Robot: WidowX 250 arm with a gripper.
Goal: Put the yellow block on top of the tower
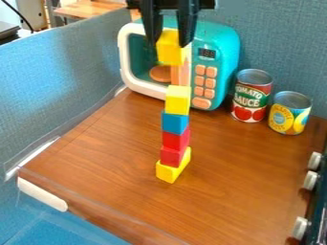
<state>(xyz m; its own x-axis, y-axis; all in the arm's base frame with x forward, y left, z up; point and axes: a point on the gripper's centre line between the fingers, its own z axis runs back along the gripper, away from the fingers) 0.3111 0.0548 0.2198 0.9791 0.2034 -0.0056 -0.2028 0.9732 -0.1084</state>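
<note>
On the wooden surface, the tower stands well inside from the edges. The gripper is pinching the yellow block; in the view, this block hangs above the tower's top, slightly to the left, with a gap between.

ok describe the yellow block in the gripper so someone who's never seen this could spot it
Find the teal toy microwave at the back of the wooden table, then the tower of blocks in front of it. Above that tower, the black gripper holds the yellow block. The tower's top and bottom blocks are yellow too, but this one alone is off the stack.
</note>
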